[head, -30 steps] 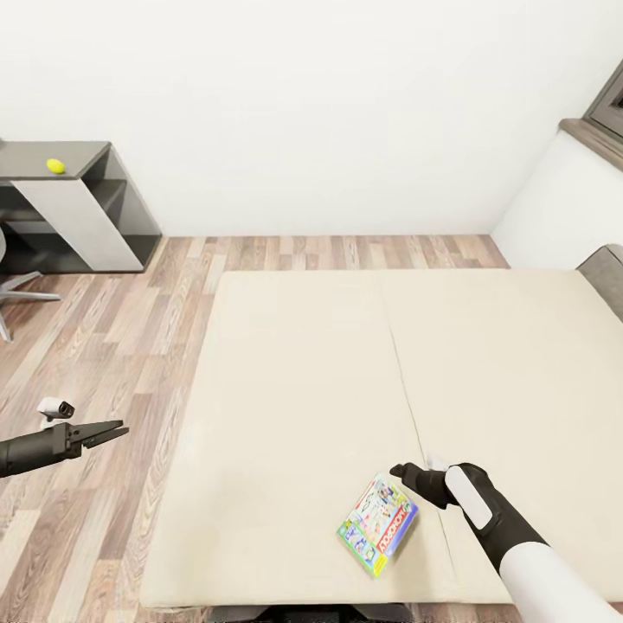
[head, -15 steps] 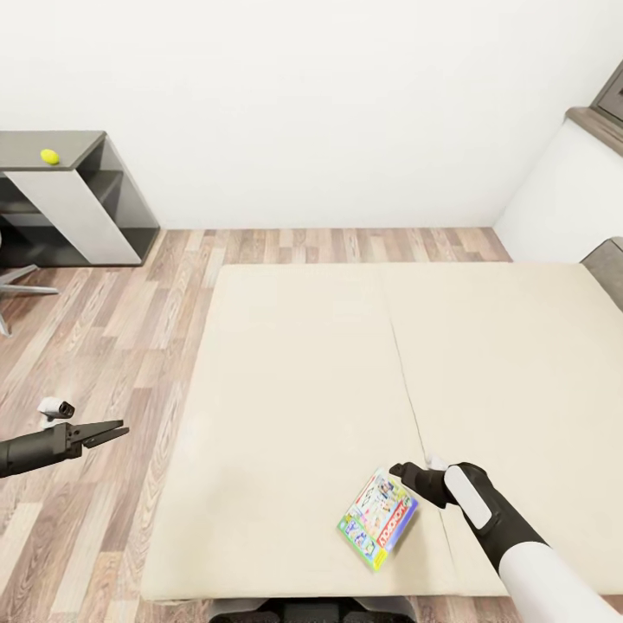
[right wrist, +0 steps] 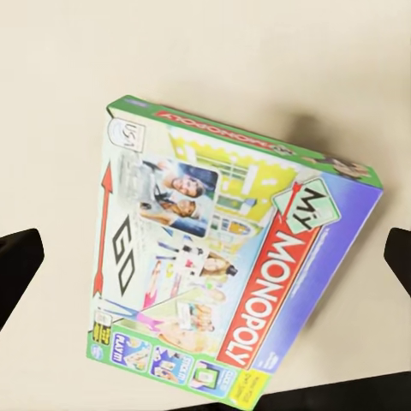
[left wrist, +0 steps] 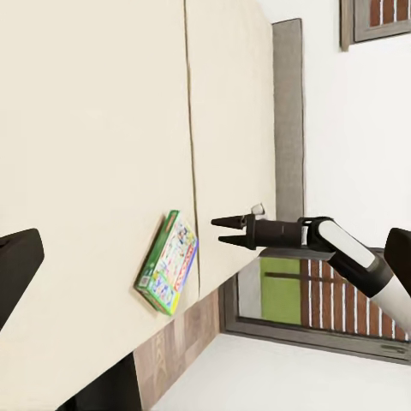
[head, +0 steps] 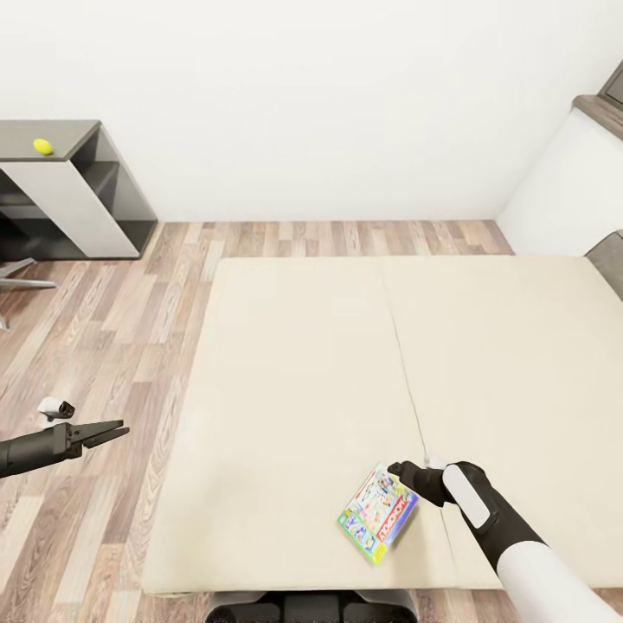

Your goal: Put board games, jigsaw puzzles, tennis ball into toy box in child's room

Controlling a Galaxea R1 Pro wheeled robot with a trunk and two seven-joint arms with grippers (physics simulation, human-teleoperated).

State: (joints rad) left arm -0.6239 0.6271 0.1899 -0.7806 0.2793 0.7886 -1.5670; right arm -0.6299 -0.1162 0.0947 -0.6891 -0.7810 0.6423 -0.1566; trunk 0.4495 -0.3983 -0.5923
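A: Where is the board game (head: 377, 518), and how does it lie?

B: It lies flat on the cream mattress of the bed (head: 294, 372), near the foot edge, just in front of the right hand (head: 400, 471) and a little below its tips. Its long axis runs diagonally across the mattress, one short end toward the hand and the other toward the edge of the bed.

A: Can you read the cover?

B: Yes, in the right wrist view. The box (right wrist: 231, 257) says "MY" in black on a pale green diamond and "MONOPOLY" in white letters on a red band along one long side. There is also "GO" with a red arrow, and small photos of people. The edges are green, one end is blue-violet. It is a flat cardboard rectangle with sharp corners.

A: And the hands?

B: The right hand is open, the two dark fingers apart, holding nothing. The left hand (head: 114, 430) hangs over the wood plank floor (head: 104, 329), well apart from the box; its thin black fingers are spread a little and empty.

A: Anything else?

B: A small yellow-green ball (head: 41, 146) sits on the dark grey worktop (head: 69, 134), far from both hands.
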